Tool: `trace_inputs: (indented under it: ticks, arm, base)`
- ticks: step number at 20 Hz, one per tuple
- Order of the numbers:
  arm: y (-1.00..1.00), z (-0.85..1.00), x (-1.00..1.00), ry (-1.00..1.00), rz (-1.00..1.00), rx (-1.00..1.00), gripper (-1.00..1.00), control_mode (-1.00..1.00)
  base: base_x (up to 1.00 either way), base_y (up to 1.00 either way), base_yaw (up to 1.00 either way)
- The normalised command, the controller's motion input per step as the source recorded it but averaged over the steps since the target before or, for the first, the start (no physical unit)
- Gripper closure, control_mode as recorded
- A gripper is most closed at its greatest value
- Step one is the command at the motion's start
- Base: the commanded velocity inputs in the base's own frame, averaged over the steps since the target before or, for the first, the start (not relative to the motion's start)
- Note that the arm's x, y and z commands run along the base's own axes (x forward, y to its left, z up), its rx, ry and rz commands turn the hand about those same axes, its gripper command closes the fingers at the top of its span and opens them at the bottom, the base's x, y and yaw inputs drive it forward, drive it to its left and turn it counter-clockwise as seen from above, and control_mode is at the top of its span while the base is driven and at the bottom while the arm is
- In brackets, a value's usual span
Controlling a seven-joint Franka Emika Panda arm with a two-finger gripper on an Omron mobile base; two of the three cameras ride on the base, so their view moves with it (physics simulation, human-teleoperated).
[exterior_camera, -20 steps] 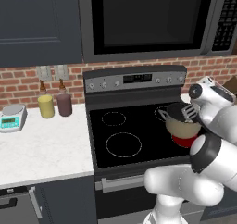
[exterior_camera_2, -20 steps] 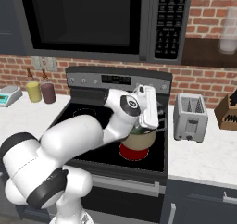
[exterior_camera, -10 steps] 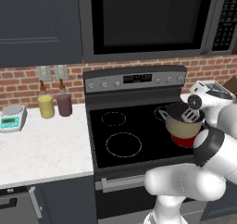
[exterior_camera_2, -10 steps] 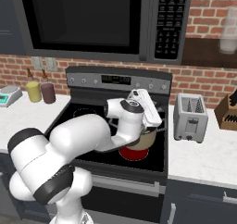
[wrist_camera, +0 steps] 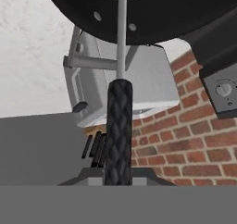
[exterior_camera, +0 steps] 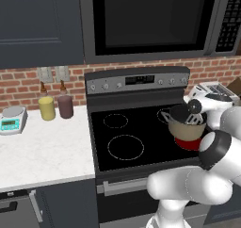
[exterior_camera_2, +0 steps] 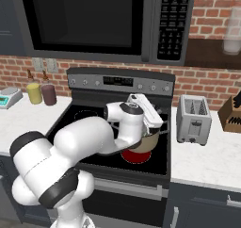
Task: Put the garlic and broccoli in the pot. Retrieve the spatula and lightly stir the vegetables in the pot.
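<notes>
Over stove (exterior_camera: 123,136), claw (wrist_camera: 118,179) grips spatula (wrist_camera: 119,130) in pot (exterior_camera: 187,128).

Base views flank stove (exterior_camera: 141,133), hand view close, probably rolled

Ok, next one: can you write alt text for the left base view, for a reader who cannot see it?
A white robot arm reaches over a round tan pot on the black stovetop, its gripper at the rim holding a silver slotted spatula. A red burner glows beneath; a yellow jar, maroon jar and kitchen scale sit on the white counter.
</notes>
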Motion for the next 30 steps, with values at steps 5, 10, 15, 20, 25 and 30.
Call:
trace_inputs:
  ticks: [5,10,15,20,25,30]
  arm:
    - [0.06,0.00,0.00,0.02,0.00,-0.06,1.00,-1.00]
    - [0.18,0.00,0.00,0.01,0.01,-0.05,1.00,-1.00]
    - [0.43,-0.03,0.00,0.06,0.00,-0.13,1.00,-1.00]
    - [0.28,0.00,0.00,0.18,0.00,-0.11,1.00,-1.00]
    - [0.02,0.03,0.00,0.23,0.00,-0.07,1.00,-1.00]
    - [0.00,0.09,-0.01,0.26,-0.03,-0.07,1.00,-1.00]
  base:
    - [0.00,0.00,0.00]
    - [0.00,0.00,0.00]
    - [0.00,0.00,0.00]
    - [0.00,0.00,0.00]
    - [0.00,0.00,0.00]
    - [0.00,0.00,0.00]
